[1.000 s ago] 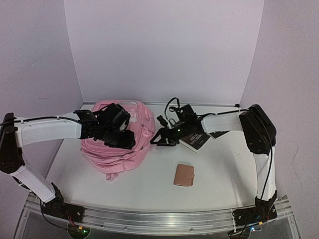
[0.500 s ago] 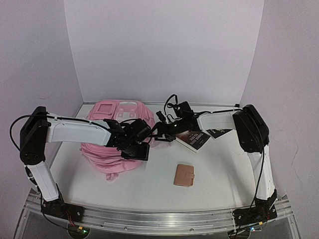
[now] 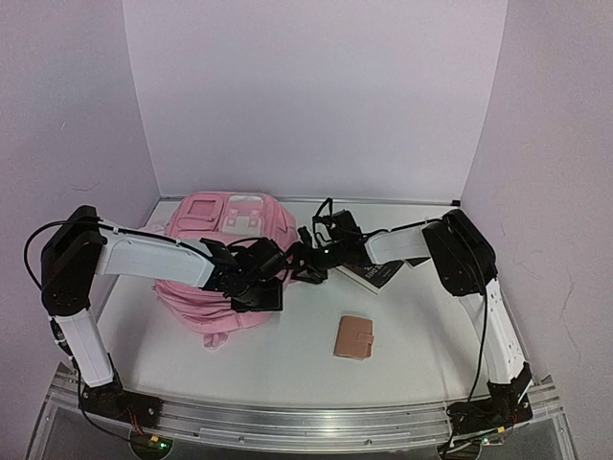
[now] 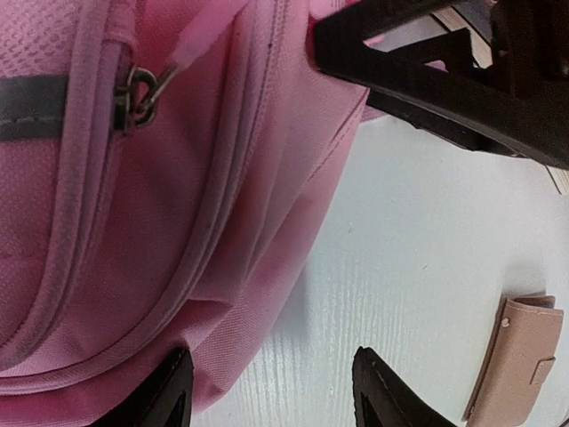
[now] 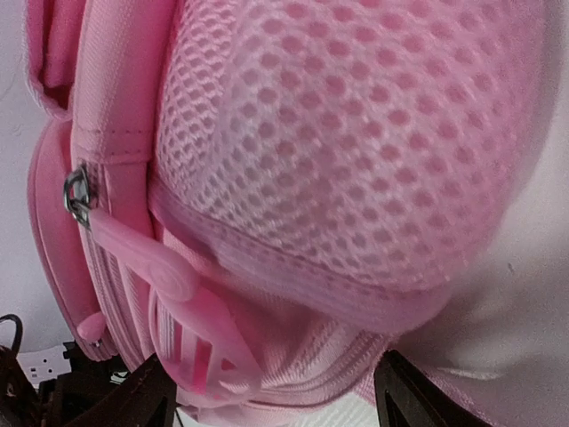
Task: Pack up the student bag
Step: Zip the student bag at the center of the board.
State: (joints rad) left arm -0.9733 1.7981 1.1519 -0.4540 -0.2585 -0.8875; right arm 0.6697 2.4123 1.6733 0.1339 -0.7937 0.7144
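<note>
The student bag [image 3: 215, 278] is a big pink backpack lying at the left of the white table [image 3: 431, 335]. My left gripper [image 3: 269, 293] hovers at the bag's right edge, open. In the left wrist view the bag's [image 4: 133, 231] hem lies against one fingertip, with bare table between the jaws of that gripper [image 4: 276, 396]. My right gripper [image 3: 299, 264] faces the same side from the right, open. In the right wrist view that gripper [image 5: 271, 400] has its jaws wide around the bag's mesh side pocket [image 5: 356, 142], near a pink zip pull [image 5: 169, 276].
A dark book [image 3: 375, 273] lies under the right forearm, just right of the two grippers. A tan wallet [image 3: 353, 337] lies nearer the front, also seen as the wallet [image 4: 520, 356] in the left wrist view. The right gripper's black body [image 4: 462, 80] sits close above the left one.
The left arm swung from over the bag's top to its right edge. The right gripper slid left onto the bag's side. Both grippers' jaws stayed open.
</note>
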